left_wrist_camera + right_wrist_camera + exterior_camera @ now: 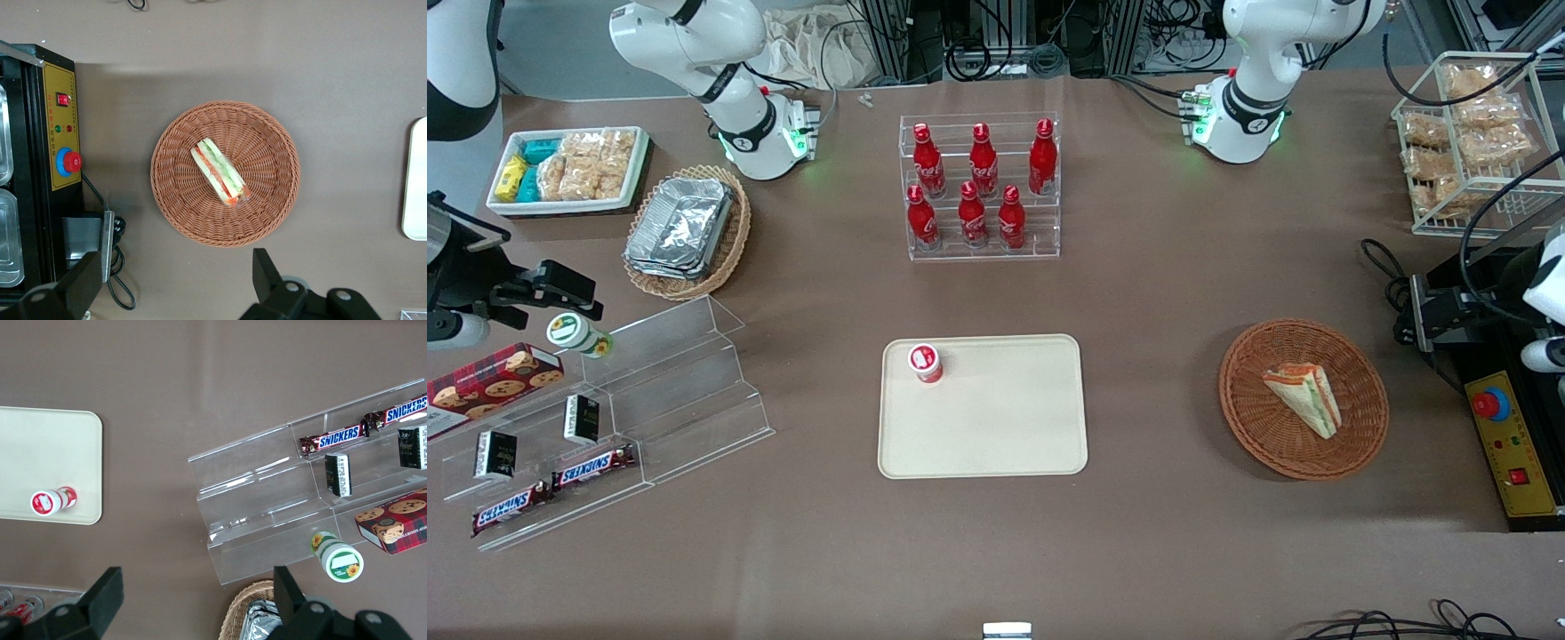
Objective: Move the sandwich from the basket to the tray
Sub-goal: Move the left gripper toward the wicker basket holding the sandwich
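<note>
The sandwich (1304, 396) (220, 171), a pale wedge with orange and green layers, lies in the round reddish-brown basket (1258, 436) (267, 137). My left gripper (1424, 313) (177, 283) hangs open and holds nothing, above the table beside the basket, toward the working arm's end. Its black fingers (267, 273) stand wide apart, just outside the basket's rim. The cream tray (1005, 427) (417, 180) (47, 447) lies flat at the table's middle, toward the parked arm's end from the basket. A small red-capped bottle (926, 363) (51, 501) stands in one corner of the tray.
A black and yellow control box with a red button (1507, 444) (60, 133) and its cables lie beside the basket. A clear rack of red bottles (980, 187) stands farther from the camera than the tray. A wire rack of snacks (1467, 142) sits at the working arm's end.
</note>
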Tool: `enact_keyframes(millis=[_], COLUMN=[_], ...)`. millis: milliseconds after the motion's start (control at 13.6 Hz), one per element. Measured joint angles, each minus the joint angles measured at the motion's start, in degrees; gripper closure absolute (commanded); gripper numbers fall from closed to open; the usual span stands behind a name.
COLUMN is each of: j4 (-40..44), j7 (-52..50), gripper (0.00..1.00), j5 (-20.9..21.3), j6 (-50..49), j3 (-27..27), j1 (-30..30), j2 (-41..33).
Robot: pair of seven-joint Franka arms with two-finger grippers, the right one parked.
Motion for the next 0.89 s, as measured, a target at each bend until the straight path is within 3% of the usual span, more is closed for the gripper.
enact_keyframes(millis=[516,885], j4=[-0.74,-10.53], j7=[-0.02,-0.05], gripper=[0.00,0.00], j5=[0.01,0.01], j6=[-1.03,4.19], j3=[-0.23,-0.12], j1=[-0.12,-0.04], j2=[-0.03,-3.17])
